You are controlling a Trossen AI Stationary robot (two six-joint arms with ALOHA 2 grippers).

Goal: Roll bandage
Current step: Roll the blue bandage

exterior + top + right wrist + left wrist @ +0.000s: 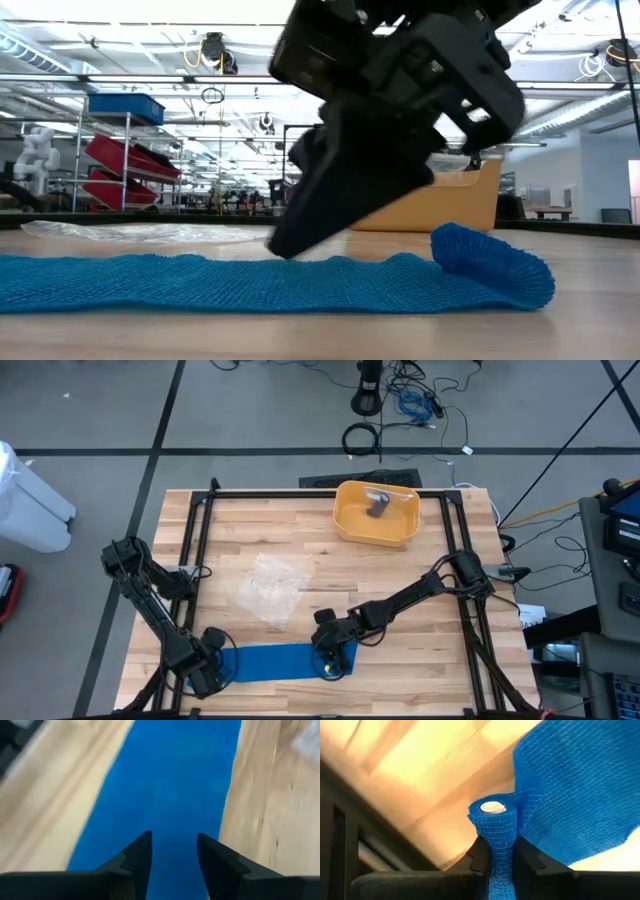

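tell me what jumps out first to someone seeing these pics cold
The bright blue bandage stands out first, a long strip laid flat along the near edge of the wooden table. The left gripper pinches the bandage's rolled end around a white core, while the right gripper hovers over the flat strip with its fingers parted. Farther back sits a yellow bin, with a crumpled clear plastic bag mid-table.

no readable text anywhere, no labels, brands, numbers or signs legible on the table, the arms, or the shelves in the room behind
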